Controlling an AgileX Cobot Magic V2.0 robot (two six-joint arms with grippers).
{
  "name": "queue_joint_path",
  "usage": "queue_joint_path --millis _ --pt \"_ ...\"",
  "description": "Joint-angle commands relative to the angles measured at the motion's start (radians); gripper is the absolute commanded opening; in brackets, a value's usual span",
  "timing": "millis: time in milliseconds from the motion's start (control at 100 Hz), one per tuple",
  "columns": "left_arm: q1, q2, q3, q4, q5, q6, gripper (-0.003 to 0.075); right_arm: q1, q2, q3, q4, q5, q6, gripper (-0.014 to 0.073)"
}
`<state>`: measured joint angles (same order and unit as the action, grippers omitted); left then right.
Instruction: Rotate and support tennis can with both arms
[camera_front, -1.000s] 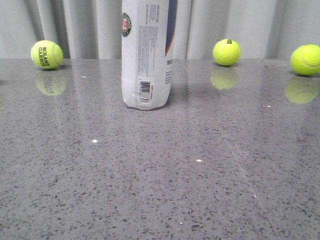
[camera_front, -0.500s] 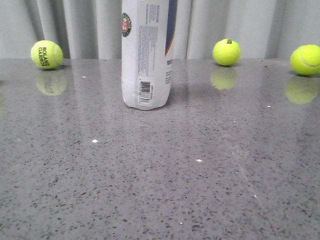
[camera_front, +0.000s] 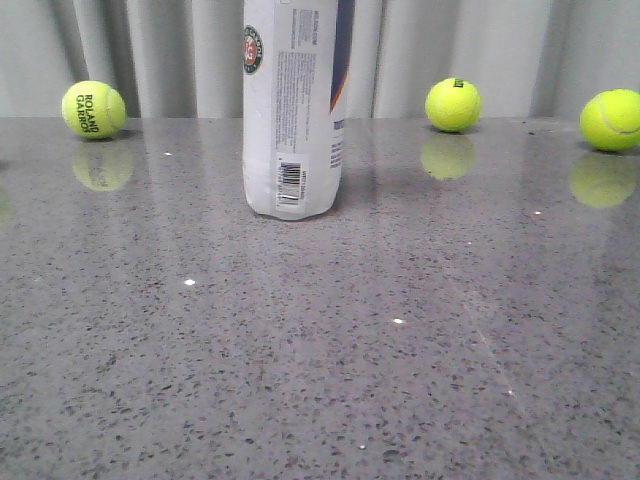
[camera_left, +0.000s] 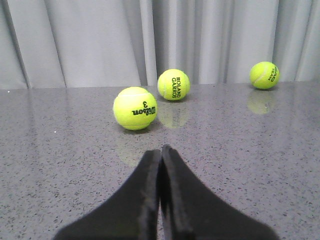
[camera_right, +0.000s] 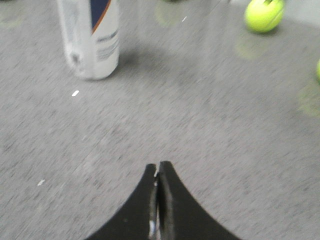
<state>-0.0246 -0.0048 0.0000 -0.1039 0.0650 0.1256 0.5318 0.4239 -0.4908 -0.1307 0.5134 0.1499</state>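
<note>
We are seeing the tennis can (camera_front: 292, 105) standing upright on the grey speckled table (camera_front: 320, 350), toward the far edge and a little left of the middle; its top is running out of the front view. Its white label is hiding the inside, so we cannot tell whether anything is in it.

Along the far edge, in front of the pale curtain (camera_front: 480, 50), three yellow balls are resting: a Roland Garros ball (camera_front: 93, 109) toward the far left corner, a second ball (camera_front: 453, 104) right of the can, and a third ball (camera_front: 611, 120) at the far right corner. All are sitting well apart from the can. The table between the can and the near edge is showing only grey stone.

The can is showing small print, a round green-red logo, a navy band with an orange stripe, and a barcode near its base.

Our left gripper (camera_left: 160, 150) is holding its fingers pressed together on nothing, facing a Wilson ball (camera_left: 135, 108). Our right gripper (camera_right: 158, 167) is likewise closed and empty, well apart from the can.
</note>
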Motion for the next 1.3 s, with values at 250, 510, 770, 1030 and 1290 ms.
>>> queue_joint_path --millis 250,510,770,1030,1290 --pt "0.000 -0.034 0.045 -0.003 -0.075 -0.013 -0.0020 -0.293 -0.079 0.190 -0.026 -0.544 -0.004 -0.0069" --pt "0.000 -0.034 0.045 -0.003 -0.075 -0.013 -0.0020 -0.476 -0.224 0.425 0.040 -0.730 -0.004 -0.0069" --pt "0.000 -0.034 0.045 -0.003 -0.075 -0.013 -0.0020 -0.498 -0.391 0.500 0.038 -0.575 -0.007 -0.0069" --pt "0.000 -0.032 0.045 -0.003 -0.075 -0.013 -0.0020 -0.497 -0.464 0.500 0.050 -0.489 -0.007 -0.0069" --pt "0.000 -0.032 0.045 -0.003 -0.075 -0.013 -0.0020 -0.497 -0.464 0.500 0.050 -0.507 -0.007 -0.0069"
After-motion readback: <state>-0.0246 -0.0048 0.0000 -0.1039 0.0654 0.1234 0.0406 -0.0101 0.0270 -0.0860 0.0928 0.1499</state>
